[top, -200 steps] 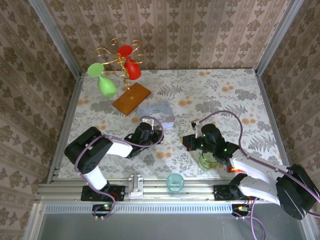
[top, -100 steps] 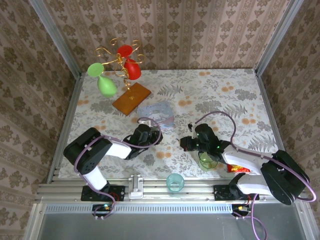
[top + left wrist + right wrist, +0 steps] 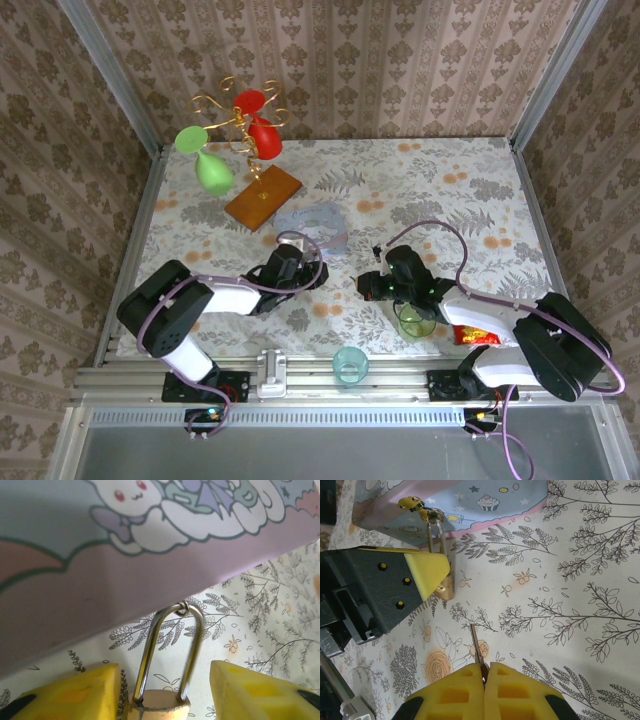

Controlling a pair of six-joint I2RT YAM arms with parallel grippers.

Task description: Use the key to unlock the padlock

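While left gripper straddles padlock — tin behind, right gripper pinching key

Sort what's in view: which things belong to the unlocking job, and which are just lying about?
Job: padlock, key in right gripper, left gripper straddling the padlock, cartoon tin it hangs on.
Lying about: green cup, teal cup, red packet, gold wire stand, wooden base.
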